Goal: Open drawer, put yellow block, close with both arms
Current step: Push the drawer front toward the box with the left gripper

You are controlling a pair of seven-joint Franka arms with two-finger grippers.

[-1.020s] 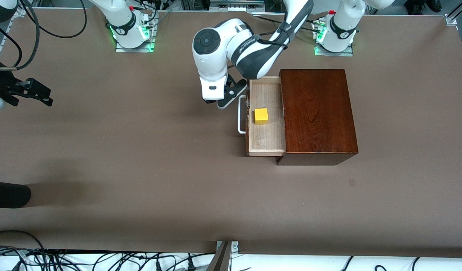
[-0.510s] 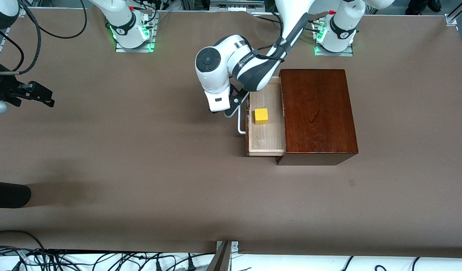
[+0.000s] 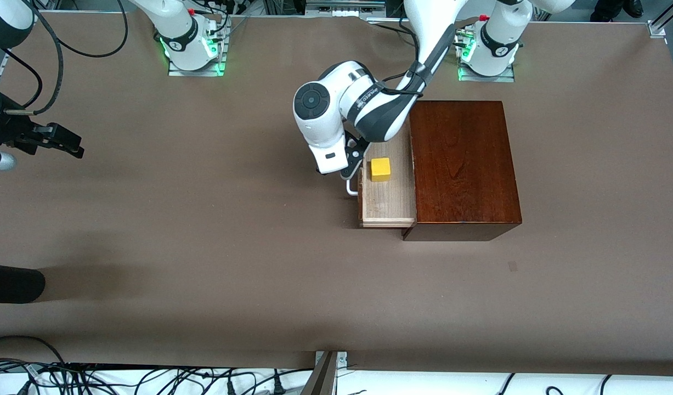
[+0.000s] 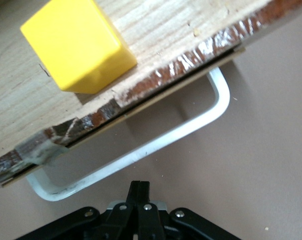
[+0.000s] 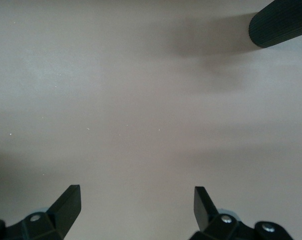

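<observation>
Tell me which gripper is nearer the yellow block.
Left. The left gripper, shut, sits at the drawer's handle beside the yellow block; the right gripper waits, open, at the table's right-arm end.

Yellow block (image 3: 380, 169); pale wood drawer (image 3: 388, 200) w/ white handle (image 4: 140, 150); dk mahogany box (image 3: 462, 164); brown surface (image 3: 204, 230).

1. This is a robot lab, not a home.
2. Two big white robot arms (image 3: 341, 109) are bolted to metal plates (image 3: 196, 68) with green lights.
3. The big table (image 3: 204, 247) has a plain brown cover.
4. Lots of black cables (image 3: 150, 378) lie along the table's edge.
</observation>
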